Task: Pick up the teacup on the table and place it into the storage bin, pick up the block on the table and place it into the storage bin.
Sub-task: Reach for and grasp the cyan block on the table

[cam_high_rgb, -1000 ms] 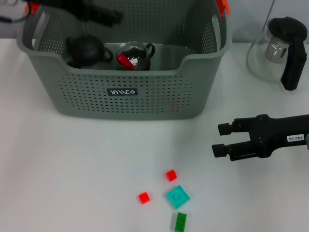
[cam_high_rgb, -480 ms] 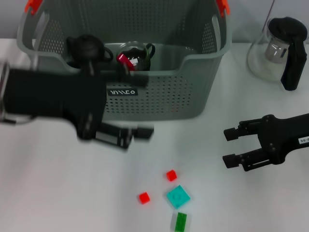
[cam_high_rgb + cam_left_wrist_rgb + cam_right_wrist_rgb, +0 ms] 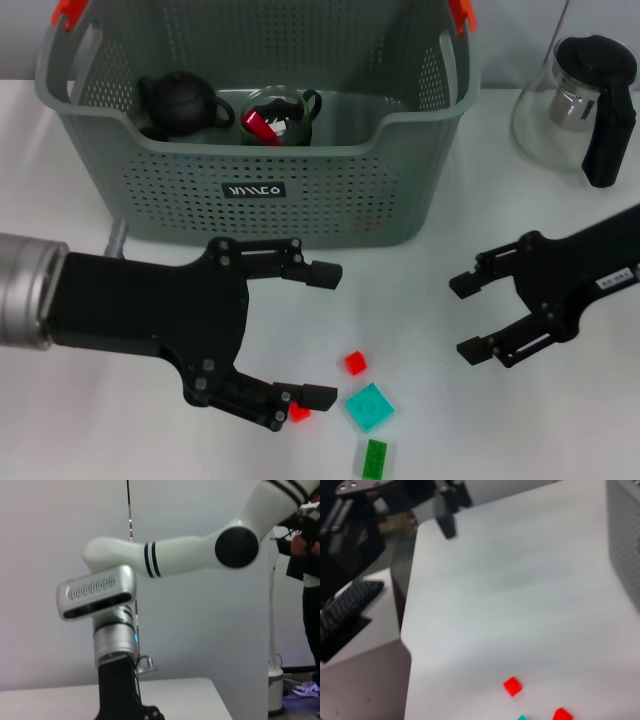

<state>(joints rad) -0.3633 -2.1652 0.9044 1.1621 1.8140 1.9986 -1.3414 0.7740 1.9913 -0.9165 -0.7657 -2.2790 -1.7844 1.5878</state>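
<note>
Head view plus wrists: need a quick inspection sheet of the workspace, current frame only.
Surface: white table, no spills seen.
Job's things: storage bin at the back, holding a black teapot and a glass teacup with something red in it. On the table in front: two red blocks, a teal block, a green block.
Clutter: glass pitcher with black handle, back right.
Grippers: left gripper open, over the blocks, lower finger beside one red block; right gripper open, empty, to the right.
Cables: a thin black cable in the left wrist view.
Surroundings: left wrist view shows a wall and a bystander.
</note>
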